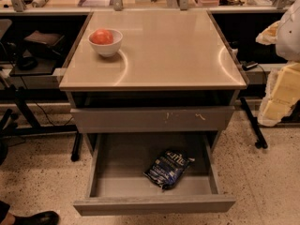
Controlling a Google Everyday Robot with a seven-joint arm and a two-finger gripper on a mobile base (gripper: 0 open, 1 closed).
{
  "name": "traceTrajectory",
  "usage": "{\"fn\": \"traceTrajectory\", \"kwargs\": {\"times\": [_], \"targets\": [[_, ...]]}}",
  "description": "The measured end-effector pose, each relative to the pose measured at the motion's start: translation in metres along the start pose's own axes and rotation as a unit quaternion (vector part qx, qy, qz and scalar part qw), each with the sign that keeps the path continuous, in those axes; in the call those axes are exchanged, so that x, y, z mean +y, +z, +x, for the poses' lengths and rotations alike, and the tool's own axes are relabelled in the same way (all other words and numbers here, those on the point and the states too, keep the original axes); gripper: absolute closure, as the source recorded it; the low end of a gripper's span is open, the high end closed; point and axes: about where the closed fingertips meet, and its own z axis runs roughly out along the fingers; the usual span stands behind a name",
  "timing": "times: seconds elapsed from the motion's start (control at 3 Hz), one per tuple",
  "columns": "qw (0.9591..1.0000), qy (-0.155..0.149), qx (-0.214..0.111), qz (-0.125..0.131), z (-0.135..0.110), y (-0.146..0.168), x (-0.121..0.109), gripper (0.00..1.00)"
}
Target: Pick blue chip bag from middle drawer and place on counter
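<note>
1. Black leather comes first at the far left: the toe of a shoe (pixel 33 218) on the speckled floor (pixel 37 172), well out past the front-left corner of the counter (pixel 187 55).
2. Near the counter's back-left corner we see a white bowl (pixel 106 45) standing upright just in from the left edge, with a round orange-red fruit (pixel 101 36) inside it.
3. The glossy beige top runs on to the right edge, with bright reflections curving near both front corners.
4. Under the front edge is a dark gap. Below that is a grey front panel (pixel 140 120), shut, with pale scuff marks right of its middle.
5. Lower still, the middle drawer (pixel 154 204) stands pulled out toward us, well forward of the counter's front edge, so we see its grey floor and inner walls.
6. The blue chip bag (pixel 168 168) lies flat on the drawer floor, right of centre and at a slant, its white lettering at the end toward the back. It is nearer the drawer's right wall than the left, and we see it touching neither.
7. Beyond the counter's right edge, beside the front-right corner, the gripper (pixel 281 90) hangs at the very edge of our view, pale yellow below a white arm (pixel 290 27). It is well apart from the bag and the drawer. We cannot tell whether the claw is spread or pressed together.
</note>
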Motion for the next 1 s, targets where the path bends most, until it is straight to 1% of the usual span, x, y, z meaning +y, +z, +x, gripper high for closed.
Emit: {"fn": "traceTrajectory", "kwargs": {"times": [0.33,0.67,1.0], "targets": [[1.0,0.0,0.0,0.0,0.0,0.0,0.0,0.0],[0.9999,0.01,-0.01,-0.006,0.0,0.015,-0.003,0.0],[0.9985,0.045,-0.022,-0.02,0.002,0.053,-0.014,0.0]]}}
